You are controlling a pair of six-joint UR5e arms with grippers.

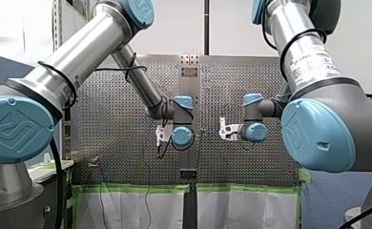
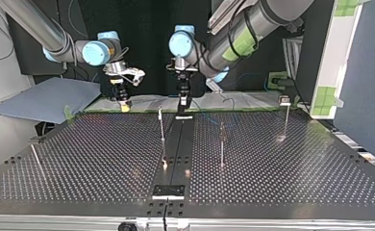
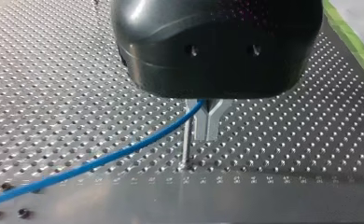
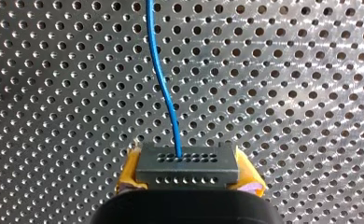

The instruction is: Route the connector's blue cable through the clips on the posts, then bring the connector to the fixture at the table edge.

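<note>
Mid-frame in the top view, posts point(image 2: 221, 144) dot the tabletop point(image 2: 94, 154); my right pincer point(image 4: 188, 173) clamps the connector point(image 4: 188, 163), my left pincer point(image 3: 207, 123) the blue cable point(image 3: 101, 162).

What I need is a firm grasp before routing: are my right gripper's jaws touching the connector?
Touching. The right wrist view shows the connector clamped between the yellow pads of my right gripper, with no gap at either side.
</note>
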